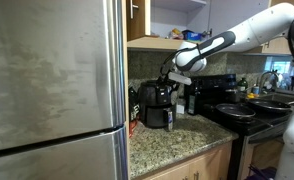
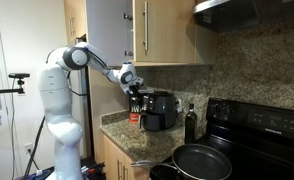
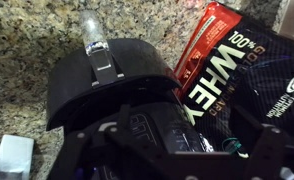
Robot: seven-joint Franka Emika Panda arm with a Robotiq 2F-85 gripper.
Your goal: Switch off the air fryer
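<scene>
The air fryer is a squat black rounded appliance on the granite counter, seen in both exterior views. In the wrist view I look down on its glossy top panel, with its front handle pointing up the frame. My gripper hangs just above the fryer's top, also seen from the robot's side. In the wrist view its dark fingers stand apart on either side of the panel, open and empty. I cannot tell whether a fingertip touches the panel.
A red and black whey bag stands against the fryer. A dark bottle is beside it. The black stove with pans lies beyond. The steel fridge and the upper cabinets close in the space.
</scene>
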